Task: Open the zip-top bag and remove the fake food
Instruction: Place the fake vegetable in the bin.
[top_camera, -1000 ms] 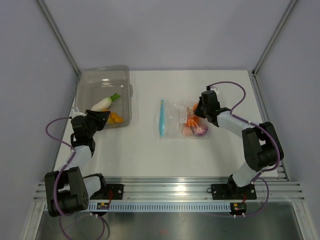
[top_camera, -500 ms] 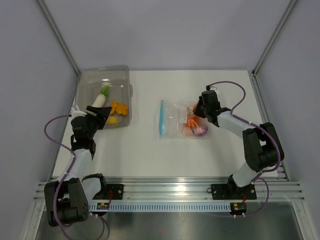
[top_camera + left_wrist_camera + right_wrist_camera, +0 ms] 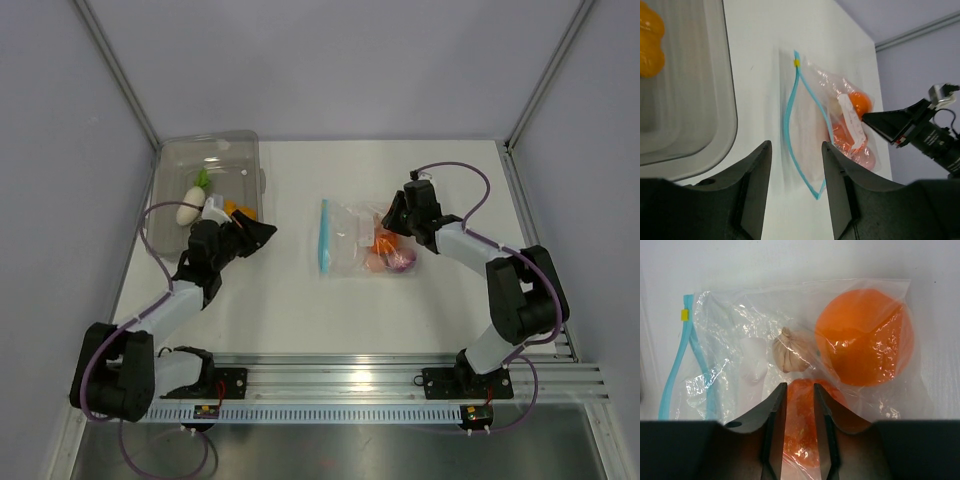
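The zip-top bag [image 3: 350, 240] lies flat mid-table, its light blue zip strip [image 3: 790, 120] parted into an open mouth facing left. Fake food sits inside: an orange ball [image 3: 865, 337], a beige bulb [image 3: 792, 352], an orange-red piece [image 3: 801, 430] and a purple onion [image 3: 401, 261]. My right gripper [image 3: 799, 387] rests over the bag's right end, its jaws a little apart above the orange-red piece. My left gripper [image 3: 264, 232] hovers open and empty between tray and bag, pointing at the zip mouth. A white radish [image 3: 190, 206] and orange pieces [image 3: 238, 212] lie in the tray.
The smoky-grey tray [image 3: 215, 150] stands at the back left, its rounded corner [image 3: 715, 145] just left of my left fingers. Grey walls enclose the table on three sides. The aluminium rail [image 3: 330, 385] with both arm bases runs along the near edge.
My left gripper let the white radish drop into the tray, then swung right toward the bag's zip mouth. The right jaws have parted slightly over the bag.
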